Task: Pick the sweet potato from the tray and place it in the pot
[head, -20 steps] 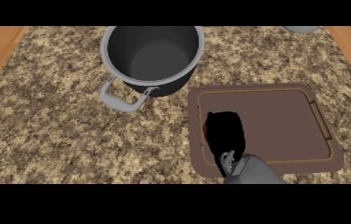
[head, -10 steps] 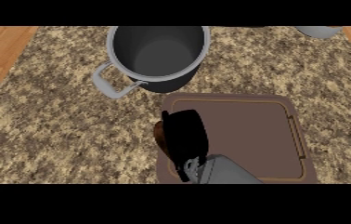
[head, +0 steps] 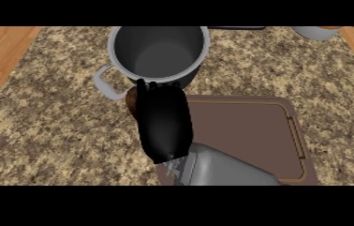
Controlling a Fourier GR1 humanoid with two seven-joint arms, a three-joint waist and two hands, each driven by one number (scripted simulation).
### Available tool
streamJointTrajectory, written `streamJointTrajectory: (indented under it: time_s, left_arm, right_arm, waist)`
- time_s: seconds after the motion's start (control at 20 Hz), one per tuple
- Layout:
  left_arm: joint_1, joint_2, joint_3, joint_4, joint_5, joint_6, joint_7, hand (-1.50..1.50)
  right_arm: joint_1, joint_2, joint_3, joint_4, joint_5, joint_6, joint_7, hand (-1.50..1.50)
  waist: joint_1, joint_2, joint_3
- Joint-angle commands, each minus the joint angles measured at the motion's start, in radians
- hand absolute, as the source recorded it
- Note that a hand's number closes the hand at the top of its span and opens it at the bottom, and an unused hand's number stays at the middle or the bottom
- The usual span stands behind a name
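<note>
R hand (head: 165, 124) curled on sweet potato (head: 130, 102), nr pot (head: 159, 51) rim.

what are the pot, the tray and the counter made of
Pot: looks like metal, plain grey with a soft satin sheen on its inner wall and a thin pale rim.
Tray: dark brown and matte, with a groove running round its border. It could be wood or plastic; the look leaves it open.
Counter: seems to be granite or a similar stone, speckled tan, brown and black.

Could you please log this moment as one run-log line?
right hand: curled round sweet potato | location: at tray far-left corner, beside pot | sweet potato: not yet in pot | left hand: not in view
</note>
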Motion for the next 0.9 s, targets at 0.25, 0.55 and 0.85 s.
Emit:
streamJointTrajectory:
  time_s: [0.25, 0.55, 0.85]
  left_arm:
    - [-0.223, -0.095, -0.057, -0.135, 0.041, -0.013, -0.061, 0.00]
    - [-0.237, -0.121, -0.049, -0.124, 0.036, -0.017, -0.057, 0.00]
    - [-0.246, -0.135, -0.039, -0.130, 0.023, -0.023, -0.064, 0.00]
  right_arm:
    - [-0.177, 0.005, -0.089, 0.036, 0.009, -0.217, 0.133, 1.50]
    - [-0.269, 0.005, -0.151, 0.103, -0.003, -0.300, 0.135, 1.50]
    - [-0.325, 0.005, -0.232, 0.187, -0.028, -0.348, 0.087, 1.50]
  waist:
    - [-0.027, 0.013, -0.005]
    - [-0.023, 0.020, -0.007]
    - [-0.039, 0.026, -0.005]
